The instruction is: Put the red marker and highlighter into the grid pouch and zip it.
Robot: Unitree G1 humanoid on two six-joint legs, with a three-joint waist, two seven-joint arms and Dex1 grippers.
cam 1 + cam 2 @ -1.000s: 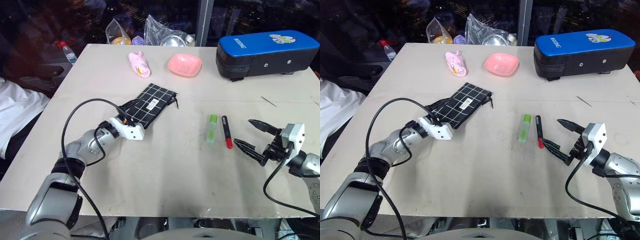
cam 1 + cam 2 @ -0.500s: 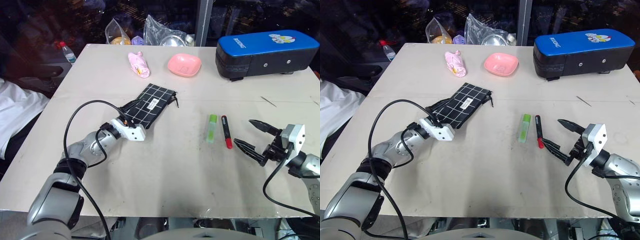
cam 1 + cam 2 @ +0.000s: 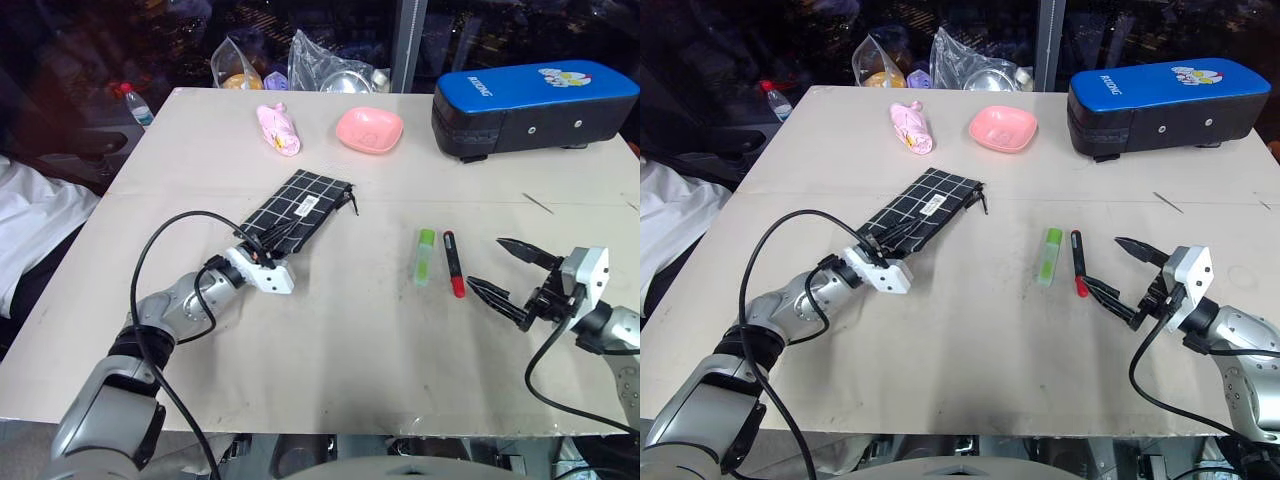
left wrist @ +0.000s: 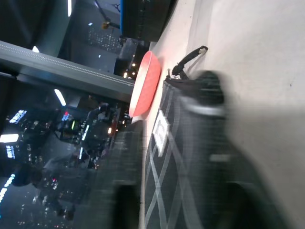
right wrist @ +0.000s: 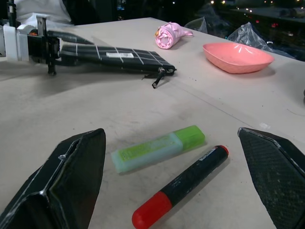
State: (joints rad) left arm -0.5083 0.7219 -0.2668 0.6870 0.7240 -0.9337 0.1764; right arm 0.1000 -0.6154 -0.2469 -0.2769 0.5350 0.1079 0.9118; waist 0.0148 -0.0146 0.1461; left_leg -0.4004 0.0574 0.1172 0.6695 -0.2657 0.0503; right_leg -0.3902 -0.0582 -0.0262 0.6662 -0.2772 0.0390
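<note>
Left gripper (image 3: 262,256) open at the grid pouch's (image 3: 296,207) near end, not yet gripping it; right gripper (image 3: 511,274) released beside the red marker (image 3: 453,263), ready to pick.

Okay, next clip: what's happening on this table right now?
The robot is getting set to pack pens into the grid pouch. Its left gripper is at the pouch's near end, open around its edge, with the pouch lying flat on the table. The right gripper hangs open just to the right of the red marker and the highlighter, which lie side by side, neither picked up yet. Nothing is in the pouch as far as can be seen.
</note>
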